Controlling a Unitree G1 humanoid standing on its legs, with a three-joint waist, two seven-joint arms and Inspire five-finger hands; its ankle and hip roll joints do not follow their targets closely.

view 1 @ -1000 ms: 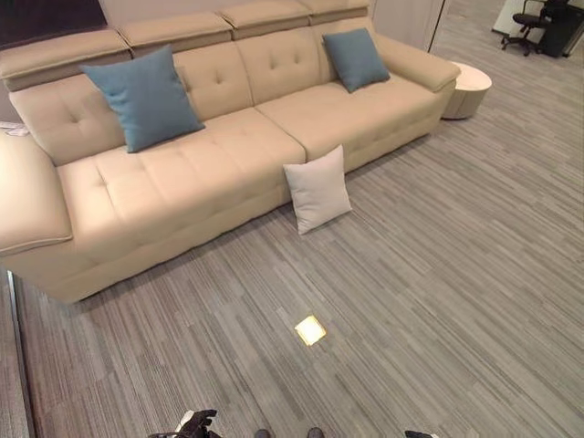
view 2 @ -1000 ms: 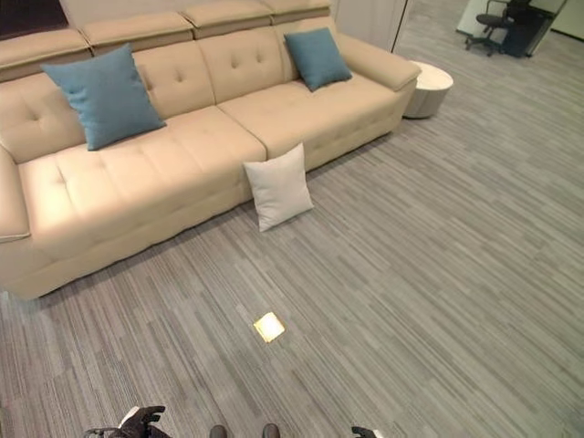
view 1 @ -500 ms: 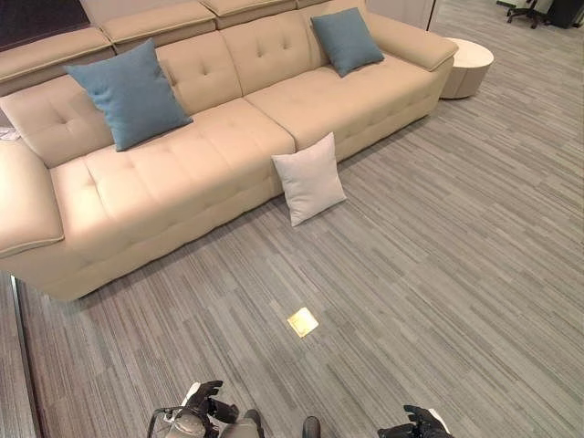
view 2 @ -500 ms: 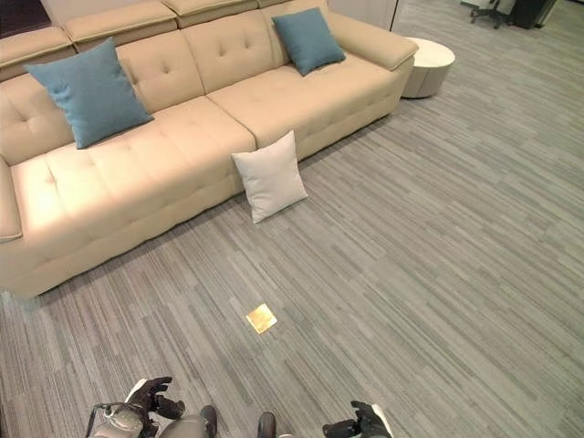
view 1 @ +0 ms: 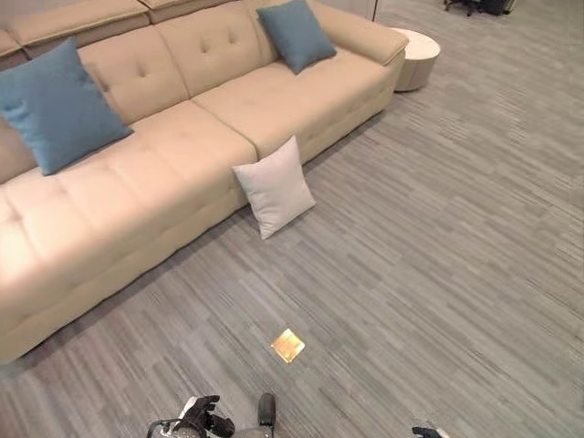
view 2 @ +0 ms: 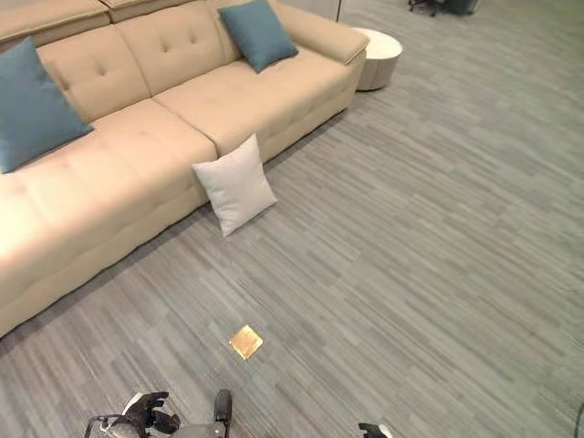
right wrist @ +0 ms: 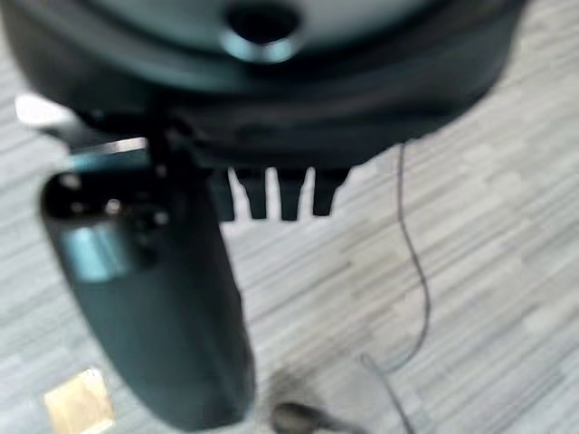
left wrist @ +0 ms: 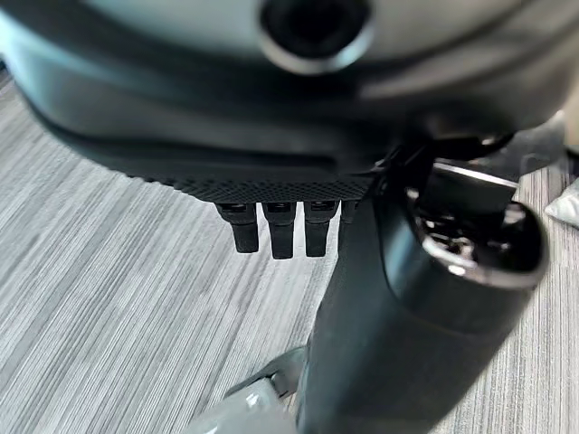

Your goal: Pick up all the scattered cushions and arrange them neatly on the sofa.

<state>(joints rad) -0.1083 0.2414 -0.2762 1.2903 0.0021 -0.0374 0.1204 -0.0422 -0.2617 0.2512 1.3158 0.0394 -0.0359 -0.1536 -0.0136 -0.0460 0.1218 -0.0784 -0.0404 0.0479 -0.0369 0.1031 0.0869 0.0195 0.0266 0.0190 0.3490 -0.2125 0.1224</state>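
Observation:
A white cushion (view 1: pixel 274 187) stands on the carpet, leaning against the front of the beige sofa (view 1: pixel 173 160). On the sofa, one blue cushion (view 1: pixel 57 105) leans on the backrest at the left. A second blue cushion (view 1: pixel 293 34) leans by the right armrest. My left hand (view 1: pixel 196 422) hangs low at the bottom edge, far from the white cushion. Its fingers (left wrist: pixel 271 231) are straight and hold nothing. My right hand (view 1: pixel 424 431) peeks in at the bottom right. Its fingers (right wrist: pixel 276 194) are also straight, and it is open and empty.
A round white side table (view 1: pixel 415 57) stands past the sofa's right armrest. A brass floor plate (view 1: pixel 287 345) is set in the grey carpet between me and the cushion. An office chair (view 1: pixel 470 5) stands at the far back right. Open carpet spreads to the right.
The whole picture has shifted because the camera moved; sofa and cushions lie as before. Both hands sit about as high as half a second ago.

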